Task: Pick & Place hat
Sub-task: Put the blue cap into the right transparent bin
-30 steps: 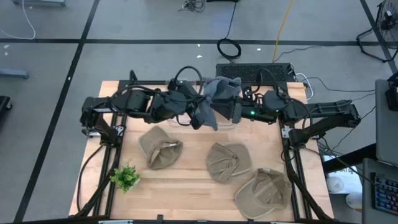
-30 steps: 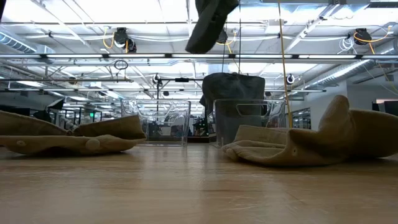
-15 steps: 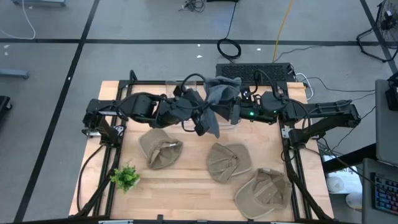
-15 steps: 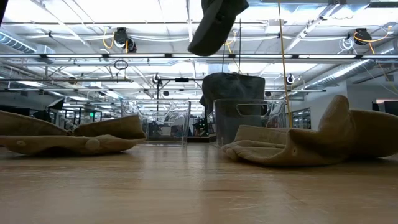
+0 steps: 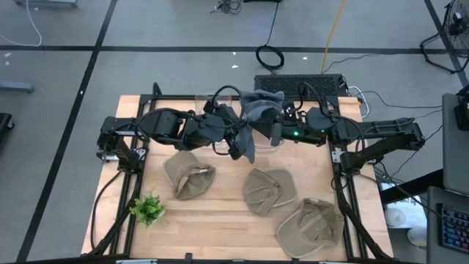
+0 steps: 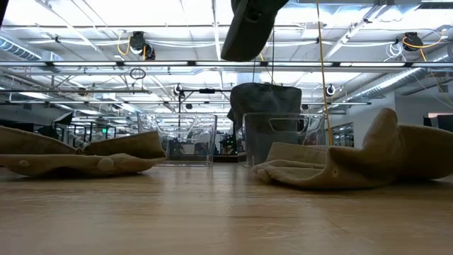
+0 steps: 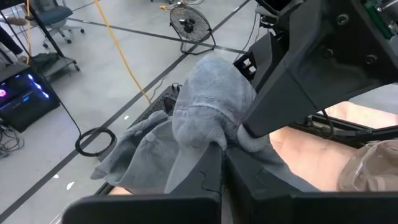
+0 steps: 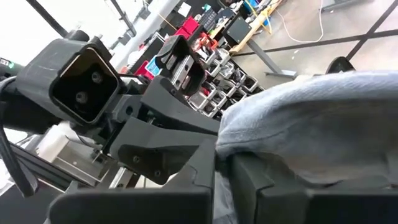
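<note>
Two grippers, left gripper (image 5: pixel 236 136) and right gripper (image 5: pixel 272 133), are each pinched closed on the grey hat (image 5: pixel 253 117); only the left one has drifted slightly since a second ago.

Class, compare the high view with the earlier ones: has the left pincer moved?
Yes. The left pincer, shut on the gray hat, has shifted rightward toward the right pincer, judged against the fixed tan hat.
</note>
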Action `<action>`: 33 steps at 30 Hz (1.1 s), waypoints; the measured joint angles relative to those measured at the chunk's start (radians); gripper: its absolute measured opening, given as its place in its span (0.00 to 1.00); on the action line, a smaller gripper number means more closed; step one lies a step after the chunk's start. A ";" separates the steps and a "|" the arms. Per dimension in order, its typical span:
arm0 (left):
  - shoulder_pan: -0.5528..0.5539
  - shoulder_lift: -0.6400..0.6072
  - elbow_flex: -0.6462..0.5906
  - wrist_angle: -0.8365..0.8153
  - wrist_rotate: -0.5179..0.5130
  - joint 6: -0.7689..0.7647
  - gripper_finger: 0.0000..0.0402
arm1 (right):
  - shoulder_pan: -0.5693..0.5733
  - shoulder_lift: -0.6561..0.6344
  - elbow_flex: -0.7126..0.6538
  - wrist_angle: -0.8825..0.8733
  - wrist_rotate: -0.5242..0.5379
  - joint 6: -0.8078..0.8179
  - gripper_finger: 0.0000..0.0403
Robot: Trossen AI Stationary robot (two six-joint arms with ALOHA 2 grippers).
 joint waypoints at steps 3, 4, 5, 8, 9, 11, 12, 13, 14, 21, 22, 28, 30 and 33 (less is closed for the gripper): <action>0.000 -0.001 0.000 -0.001 0.000 0.003 0.04 | 0.000 -0.003 0.000 0.000 -0.003 -0.013 0.02; 0.000 -0.004 0.000 -0.002 0.005 0.009 0.05 | 0.000 -0.008 -0.001 -0.001 -0.011 -0.029 0.01; 0.000 -0.006 0.000 0.000 0.017 0.017 0.07 | 0.000 -0.013 -0.001 -0.001 -0.026 -0.044 0.01; 0.001 -0.013 0.001 -0.001 0.074 0.049 0.12 | 0.000 -0.040 -0.001 -0.007 -0.058 -0.082 0.01; 0.001 -0.017 0.001 -0.012 0.094 0.056 0.14 | 0.001 -0.051 -0.001 -0.004 -0.075 -0.093 0.01; 0.003 -0.021 0.001 -0.040 0.145 0.054 0.17 | 0.001 -0.078 -0.001 -0.012 -0.099 -0.120 0.01; 0.005 -0.023 0.001 -0.055 0.167 0.048 0.19 | 0.001 -0.094 -0.001 -0.027 -0.109 -0.134 0.01; 0.008 -0.032 0.000 -0.078 0.191 0.042 0.20 | 0.001 -0.109 0.000 -0.047 -0.110 -0.144 0.01; 0.010 -0.038 -0.002 -0.110 0.214 0.034 0.22 | 0.001 -0.125 0.001 -0.072 -0.110 -0.153 0.00; 0.031 -0.076 0.001 -0.272 0.265 -0.053 0.30 | -0.001 -0.237 0.001 -0.270 -0.170 -0.185 0.00; 0.035 -0.080 0.001 -0.298 0.265 -0.063 0.30 | -0.001 -0.251 0.001 -0.297 -0.184 -0.184 0.00; 0.054 -0.106 0.000 -0.387 0.322 -0.109 0.31 | -0.001 -0.317 0.001 -0.426 -0.242 -0.216 0.00; 0.059 -0.113 -0.001 -0.396 0.361 -0.121 0.31 | -0.001 -0.330 0.001 -0.473 -0.263 -0.262 0.00; 0.064 -0.128 0.000 -0.397 0.404 -0.136 0.31 | -0.001 -0.338 0.001 -0.554 -0.269 -0.321 0.00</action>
